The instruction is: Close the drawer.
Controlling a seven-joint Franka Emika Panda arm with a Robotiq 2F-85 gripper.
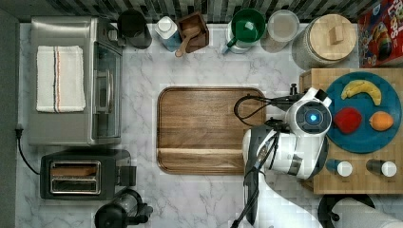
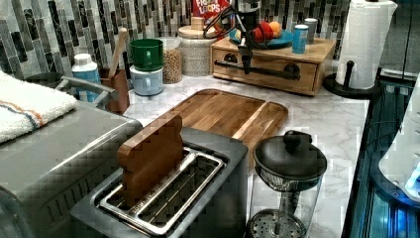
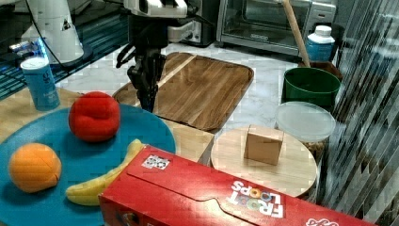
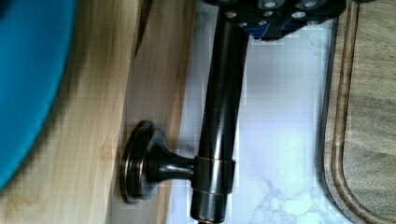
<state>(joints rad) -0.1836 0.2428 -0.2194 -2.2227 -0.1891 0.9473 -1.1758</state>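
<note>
Marble counter (image 1: 199, 199) bare between drawer (image 2: 265, 67) and board (image 1: 209, 128)

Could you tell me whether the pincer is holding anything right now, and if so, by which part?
The pincer is at the drawer front, on its dark bar handle, near one end by the round mount. Whether it actually clamps the bar cannot be told.

White arm bent low, wrist vertical, dark tool (image 3: 147, 96) pointing straight down.
</note>
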